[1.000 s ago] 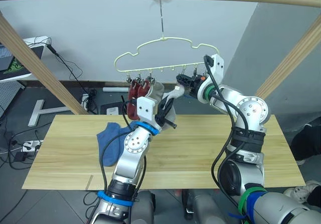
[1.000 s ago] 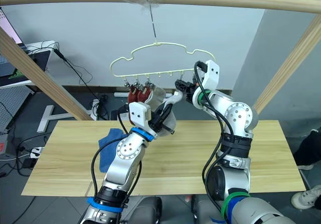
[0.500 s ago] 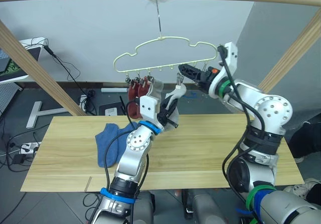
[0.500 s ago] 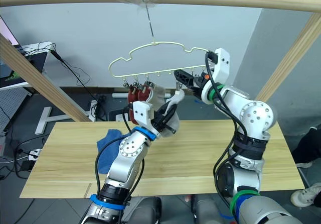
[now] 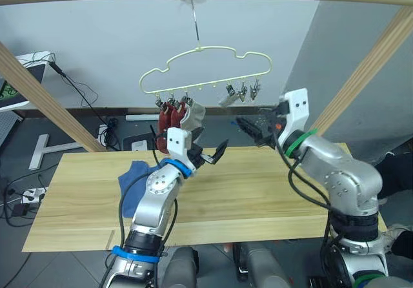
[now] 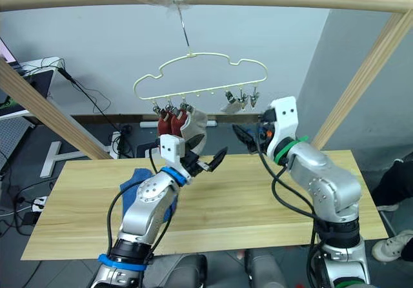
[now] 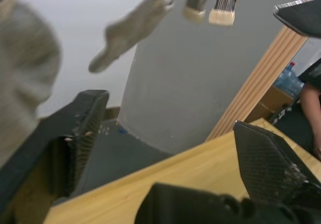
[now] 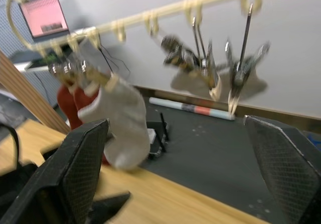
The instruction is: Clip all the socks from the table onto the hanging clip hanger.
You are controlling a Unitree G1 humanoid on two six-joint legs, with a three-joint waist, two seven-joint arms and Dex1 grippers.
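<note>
Three socks (image 5: 175,115) hang clipped at the hanger's (image 5: 205,68) left end | blue socks (image 5: 134,183) lie on your bench (image 5: 258,191), awaiting pickup | left end effector (image 5: 208,155) released | right end effector (image 5: 253,128) released, both empty below the free clips (image 5: 242,93).

no text, label, brand, number or sign can be read anywhere here. the lit screen (image 8: 44,14) seen from the right wrist glows pink with dark lines across it, too blurred to make out as words.
</note>
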